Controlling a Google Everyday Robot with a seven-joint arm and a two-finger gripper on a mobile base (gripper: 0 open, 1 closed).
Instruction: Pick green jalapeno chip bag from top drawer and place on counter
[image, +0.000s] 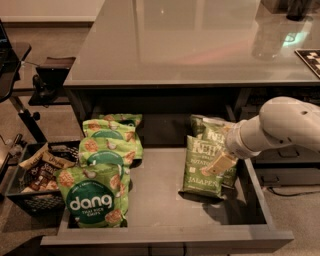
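Note:
The top drawer (160, 202) stands pulled out below the counter (190, 45). Two dark olive-green jalapeno chip bags lie in its right half. The front one (200, 170) shows the word JALAPENO at its bottom, and the other (207, 127) lies behind it, partly covered. My white arm (285, 125) reaches in from the right. My gripper (220, 162) is down at the right side of the front bag, on or just above its surface. The bag lies on the drawer floor.
Several brighter green "dang" bags (95, 197) are stacked in the drawer's left half. A black crate of dark snack packs (32, 175) sits on the floor at the left. A dark stand (47, 75) is further back on the left.

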